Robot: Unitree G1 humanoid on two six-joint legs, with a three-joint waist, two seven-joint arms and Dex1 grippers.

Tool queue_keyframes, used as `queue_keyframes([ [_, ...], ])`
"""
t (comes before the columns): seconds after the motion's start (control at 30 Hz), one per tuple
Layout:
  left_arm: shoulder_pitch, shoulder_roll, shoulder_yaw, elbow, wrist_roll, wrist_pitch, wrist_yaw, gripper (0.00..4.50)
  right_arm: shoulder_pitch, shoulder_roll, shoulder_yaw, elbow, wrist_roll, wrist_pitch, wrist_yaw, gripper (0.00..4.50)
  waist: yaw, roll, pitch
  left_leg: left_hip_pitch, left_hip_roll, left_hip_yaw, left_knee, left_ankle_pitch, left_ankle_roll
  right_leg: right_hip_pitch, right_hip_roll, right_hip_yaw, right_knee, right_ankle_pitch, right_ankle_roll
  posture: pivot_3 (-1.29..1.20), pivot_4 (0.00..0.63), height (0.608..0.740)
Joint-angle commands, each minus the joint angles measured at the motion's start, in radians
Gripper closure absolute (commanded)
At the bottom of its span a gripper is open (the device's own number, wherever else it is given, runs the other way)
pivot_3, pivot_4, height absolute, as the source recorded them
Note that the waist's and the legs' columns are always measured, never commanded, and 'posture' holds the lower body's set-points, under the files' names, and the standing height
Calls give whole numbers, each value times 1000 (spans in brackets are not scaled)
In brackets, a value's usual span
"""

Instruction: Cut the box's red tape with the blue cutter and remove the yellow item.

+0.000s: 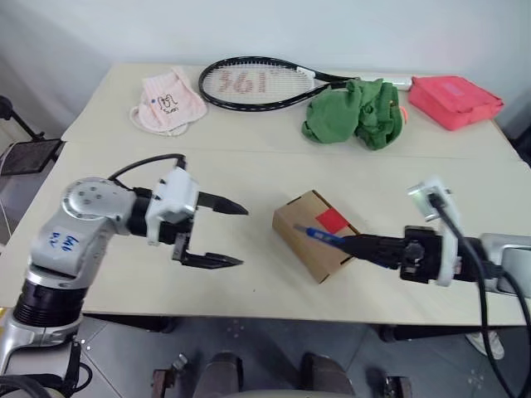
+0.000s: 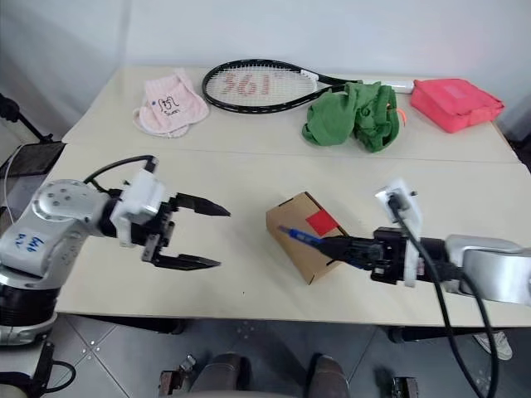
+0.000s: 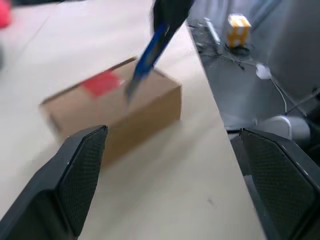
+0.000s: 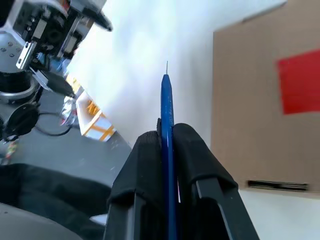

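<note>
We see one box (image 1: 314, 233) near the front edge of the table (image 1: 249, 178), closed, flaps down, so we cannot tell what is inside. One square of red tape (image 1: 332, 220) sits on its top face. The box lies between the two grippers, nearer the right one.

The left gripper (image 1: 234, 235) hangs over bare tabletop to the left of the box, fingers spread wide, gripping nothing, well apart from the box. Open table between it and the box, and more bare surface behind the box up to the seam across the table.

The right gripper (image 1: 353, 245) comes in from the right, clenched on one blue cutter (image 1: 325, 236). In the right wrist view the two fingers (image 4: 149, 165) squeeze the cutter's body, thin tip poking out past them. The cutter's front end is over the box's top, just beside the red tape; we cannot tell if it touches the cardboard.

Back of the table, well apart from the box: one racket (image 1: 261, 83), one pink cloth (image 1: 170, 103) at back left, one green cloth heap (image 1: 357, 112), one red-pink pouch (image 1: 455, 100) at back right near the edge. Front edge runs just beside the box's near corner, little room there.
</note>
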Motion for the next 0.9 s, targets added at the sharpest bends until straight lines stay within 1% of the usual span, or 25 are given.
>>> queue_keyframes([
  [0.03, -23, -54, 56, 78, -66, 19, 42, 914, 109, -48, -208, -12, 18, 2, -26, 4389, 9, 0, 0, 0, 0, 0, 1, 0, 0, 0, 0, 0, 0, 0, 0, 0, 150, 740],
  [0.13, -64, -132, 13, 105, -49, 26, 101, 1896, 222, -44, -353, -3, 18, 8, -79, 4389, 13, 0, 0, -1, 0, 0, 1, 0, 0, 0, 0, 0, 0, 1, 0, 0, 150, 740],
  [0.2, -93, -189, -29, 117, -35, 29, 126, 2529, 289, -29, -450, 11, -26, 20, -102, 4389, 17, 0, 0, -1, 0, 0, 2, 0, 0, 0, 0, 0, 0, 1, 1, 0, 150, 740],
  [0.23, -105, -211, -51, 124, -23, 29, 135, 2859, 326, -27, -496, 14, -74, 45, -93, 4389, 19, 0, 0, -1, 0, 0, 2, 0, 0, 0, 0, 0, 0, 1, 1, 0, 150, 740],
  [0.33, -156, -284, -117, 166, 15, 15, 164, 3826, 450, -17, -649, -21, -302, 125, 8, 4389, 20, 0, 0, -1, 0, 1, 2, 0, 0, 0, 0, 0, 0, 1, 1, 0, 150, 740],
  [0.4, -184, -314, -147, 192, 36, 18, 176, 4475, 497, -5, -706, -42, -377, 139, 53, 4389, 20, 0, 0, -1, 0, 1, 2, 0, 0, 0, 0, 1, 0, 1, 1, 0, 150, 740],
  [0.53, -219, -352, -221, 237, 98, 0, 179, 4500, 554, 8, -783, -107, -471, 171, 136, 4389, 5, 0, 0, 0, 0, 1, 1, 0, 0, 0, 1, 2, 0, 1, 0, 0, 150, 740],
  [0.6, -236, -377, -263, 265, 159, -13, 222, 4500, 541, 2, -788, -122, -458, 171, 142, 4389, -2, 0, 0, 0, 0, 1, 1, 0, 0, 0, 1, 2, 0, 1, 0, 0, 150, 740],
  [0.63, -247, -392, -283, 281, 193, -13, 251, 4500, 517, -9, -772, -126, -427, 159, 128, 4389, -3, 0, 0, 0, 0, 1, 1, 0, 0, 0, 1, 2, 0, 1, 0, 0, 150, 740],
  [0.73, -269, -421, -326, 293, 249, -2, 290, 4500, 421, -56, -679, -128, -337, 102, 36, 4389, -10, 0, 0, 1, 0, 1, 2, 0, 0, 0, 1, 2, 0, 2, 0, 0, 150, 740],
  [0.9, -283, -450, -358, 292, 316, 25, 355, 4500, 215, -195, -408, -94, -171, -44, -175, 4389, -13, 0, 0, 0, 0, 1, 2, 0, 0, 0, 1, 2, 0, 2, 0, 0, 150, 740],
])
